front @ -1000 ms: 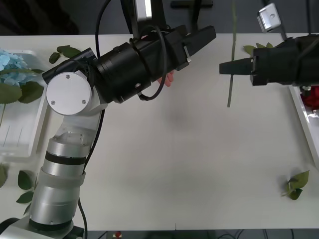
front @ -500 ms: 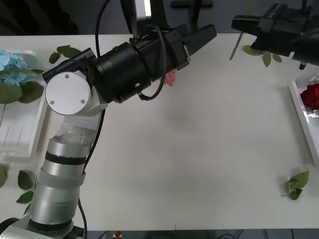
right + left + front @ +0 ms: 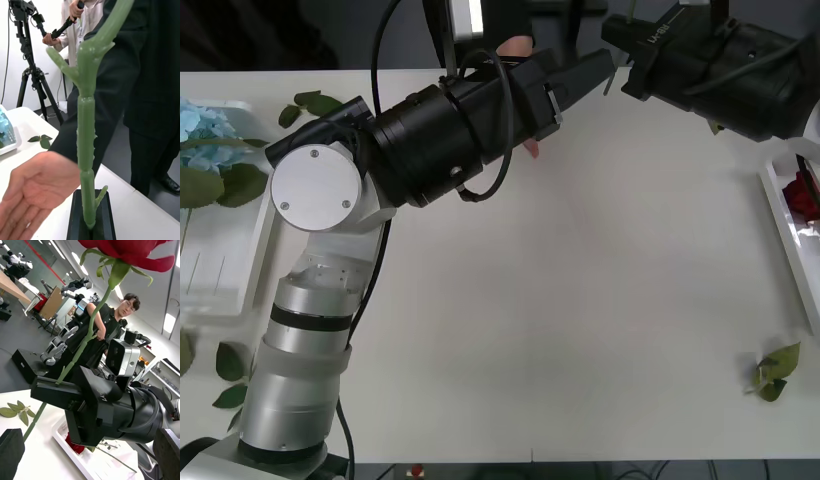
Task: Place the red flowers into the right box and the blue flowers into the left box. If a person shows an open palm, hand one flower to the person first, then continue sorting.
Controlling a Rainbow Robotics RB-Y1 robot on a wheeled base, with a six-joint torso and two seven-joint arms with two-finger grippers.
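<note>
Because an open palm [image 3: 37, 183] was held out over the far edge of the tabletop [image 3: 580, 300], you had a red rose [image 3: 131, 253] raised for the hand-over rather than headed for a box. It stood upright in the air, bloom at the top, with its green stem [image 3: 86, 142] just beside the person's palm but not touching it. Your right hand [image 3: 90, 225] was clenched on the lower end of that stem, which left the upper length free for the person to take. I judge that was why you gripped it so low.

Your left hand [image 3: 595, 70] was reached out over the far side of the tabletop, close to the right hand, with its fingers spread and nothing between them. It looked to be idle there, though it sat partly in front of the person's palm in the front view.

Farther out, the right box [image 3: 780, 215] lay at the right edge with a red bloom [image 3: 805, 195] already in it. The left box [image 3: 220, 280] lay at the left edge, blue flowers [image 3: 200, 120] at its far end. A loose leaf sprig [image 3: 775, 372] lay near the right box. Sorting should have waited until the person had the rose; letting go too soon risked dropping it.
</note>
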